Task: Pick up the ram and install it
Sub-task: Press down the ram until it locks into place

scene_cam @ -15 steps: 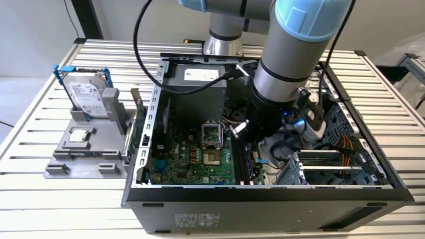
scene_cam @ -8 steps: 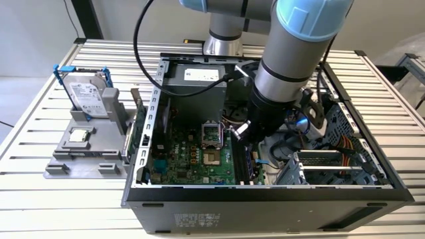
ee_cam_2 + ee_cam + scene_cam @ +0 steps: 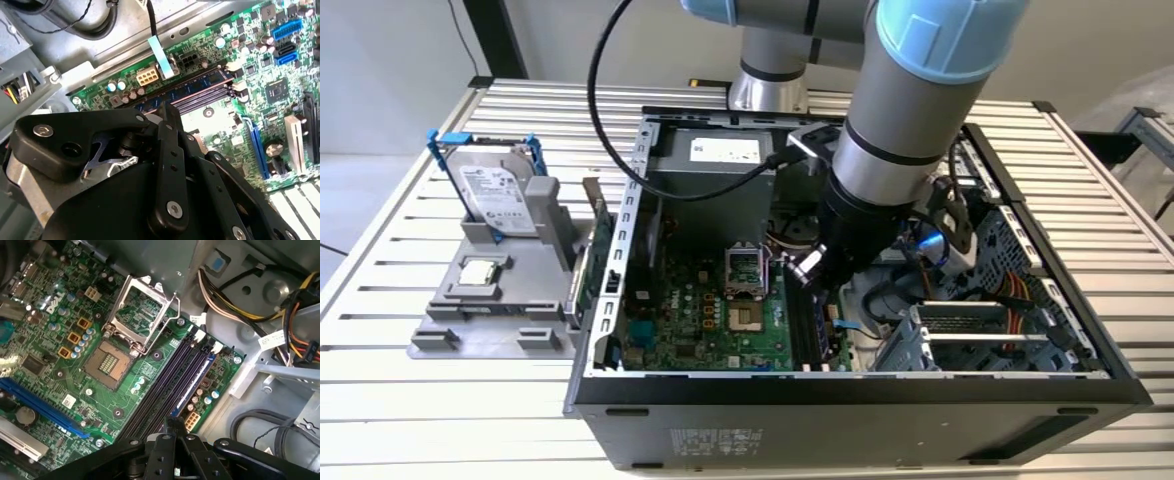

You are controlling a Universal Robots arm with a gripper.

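The hand [image 3: 175,426] sits low inside the computer case [image 3: 854,400], its grip closed. The ram [image 3: 194,384] stands in the outermost memory slot at the motherboard [image 3: 125,405] edge, just under the hand. Cables [image 3: 235,305] crowd the bare metal alongside.

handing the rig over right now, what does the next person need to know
Gripper: down inside the open computer case, over the memory slots; shut.
Ram: appears to stand in the slot farthest from the open processor socket, with the gripper over its middle.
Done: ram picked up and brought to its slot.
Left: full seating and latching not confirmed; gripper not yet clear of the case.
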